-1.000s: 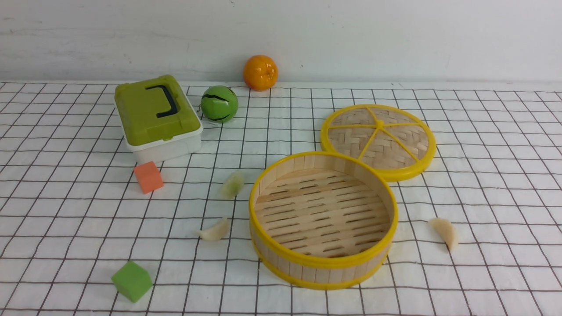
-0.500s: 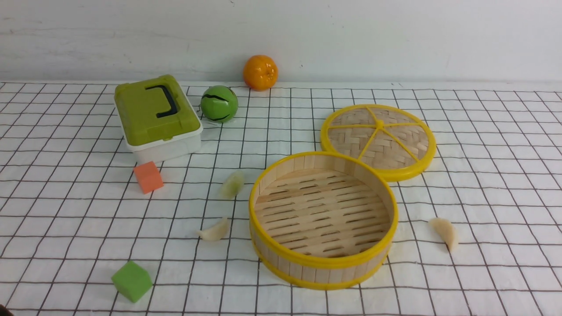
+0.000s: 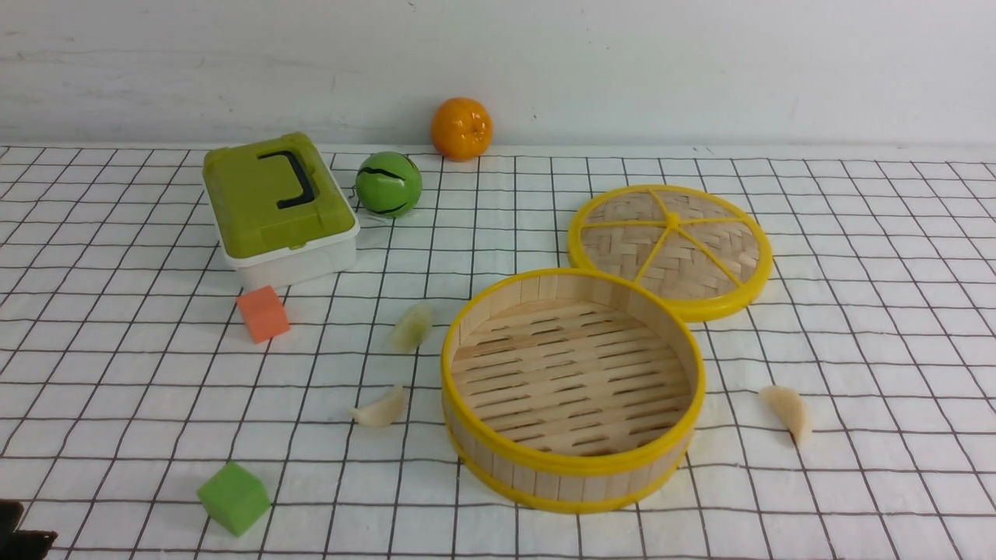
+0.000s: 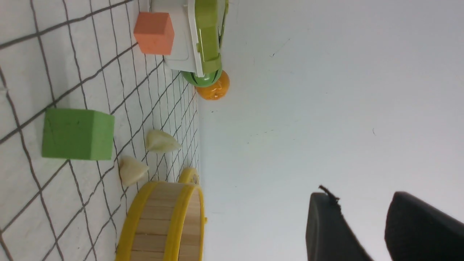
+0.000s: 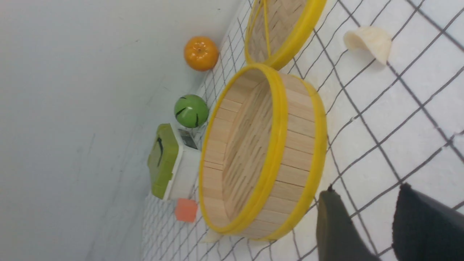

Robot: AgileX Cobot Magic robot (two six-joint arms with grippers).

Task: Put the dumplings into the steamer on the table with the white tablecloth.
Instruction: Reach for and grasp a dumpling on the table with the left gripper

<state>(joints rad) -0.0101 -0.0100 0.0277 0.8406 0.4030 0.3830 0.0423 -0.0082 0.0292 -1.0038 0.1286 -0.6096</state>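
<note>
The steamer stands empty in the middle of the table's white gridded tablecloth. A pale green dumpling and a cream dumpling lie to its left, and another cream dumpling lies to its right. My left gripper is open and empty, raised at the near left; a dark tip of it shows in the front view's corner. The left wrist view shows the two left dumplings beyond the green cube. My right gripper is open and empty, well short of the steamer; the right dumpling lies ahead.
The woven lid lies behind the steamer on the right. A green-lidded box, a green ball and an orange stand at the back. An orange cube and a green cube sit on the left.
A dark tip of my left gripper has come into the front view's bottom-left corner. The objects on the table have not moved.
</note>
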